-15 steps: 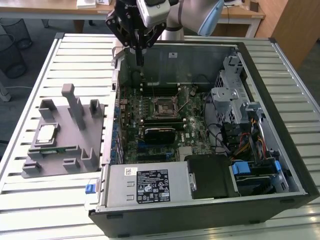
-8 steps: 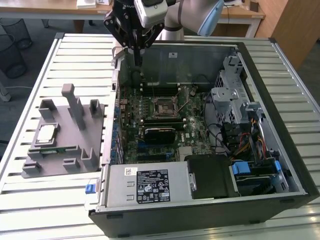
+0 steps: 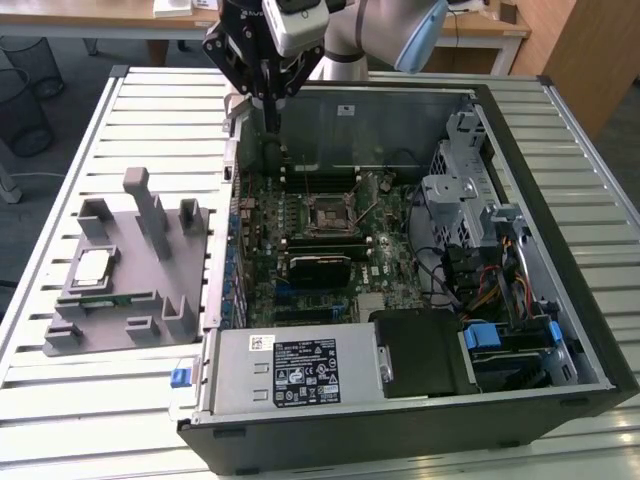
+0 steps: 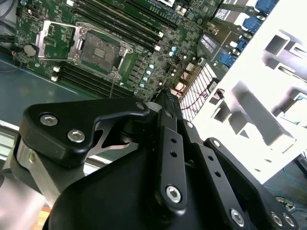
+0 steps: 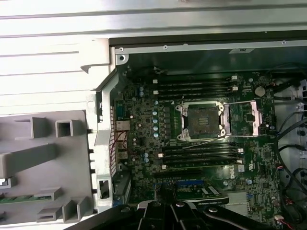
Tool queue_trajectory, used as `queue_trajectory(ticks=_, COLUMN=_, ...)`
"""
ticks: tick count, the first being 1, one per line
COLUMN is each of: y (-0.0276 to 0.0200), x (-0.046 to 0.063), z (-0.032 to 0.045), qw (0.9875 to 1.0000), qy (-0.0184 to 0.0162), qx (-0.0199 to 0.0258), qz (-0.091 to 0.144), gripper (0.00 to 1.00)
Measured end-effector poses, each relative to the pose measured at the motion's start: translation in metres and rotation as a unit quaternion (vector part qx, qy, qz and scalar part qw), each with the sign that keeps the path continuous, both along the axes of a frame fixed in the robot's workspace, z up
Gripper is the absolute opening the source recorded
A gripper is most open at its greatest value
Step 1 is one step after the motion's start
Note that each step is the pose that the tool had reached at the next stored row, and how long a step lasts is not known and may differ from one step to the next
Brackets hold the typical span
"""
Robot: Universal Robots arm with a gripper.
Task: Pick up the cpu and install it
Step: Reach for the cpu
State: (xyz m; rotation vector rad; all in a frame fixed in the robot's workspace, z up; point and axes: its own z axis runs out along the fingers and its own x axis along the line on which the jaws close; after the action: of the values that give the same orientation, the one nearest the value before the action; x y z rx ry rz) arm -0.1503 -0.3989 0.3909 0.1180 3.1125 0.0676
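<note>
- The step in hand reads as the approach for the pickup. The cpu (image 3: 93,266) has not been grasped and the socket (image 3: 327,213) holds no chip.
- The cpu lies flat, silver face up, in a recess of the grey tray (image 3: 100,335), at the exterior view's left and outside the case (image 3: 400,125).
- The gripper (image 3: 270,118) hangs above the far-left corner of the case, pointing down, over the board's edge rather than over the tray.
- In the exterior view and the second wrist view the jaws look pressed together at a narrow tip, with nothing between them.
- The cpu is well apart from the jaws, nearer the camera and further to the exterior view's left, with the tray's upright posts between the two.
- In both wrist views the socket (image 5: 199,120) stands open. Its metal frame (image 5: 252,120) is folded to one side and its lever (image 5: 204,141) is released, so it looks ready to take the chip.
- As a judgement, a grasp here calls for the jaws to spread wider than the chip. They would need to sit square over its opposite edges and clear the tray's posts on the way down.
- The chip is thin and sits low in its recess, so the hold would have to be at the rim, and a tilted grip could let it slip.
</note>
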Motion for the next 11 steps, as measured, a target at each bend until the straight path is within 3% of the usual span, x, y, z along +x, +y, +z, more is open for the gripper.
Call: queue_trajectory(ticks=11, y=0.0000, x=-0.0054, z=-0.0007, qw=1.0000, qy=0.0000, qx=0.0000, qz=0.000, gripper=0.11)
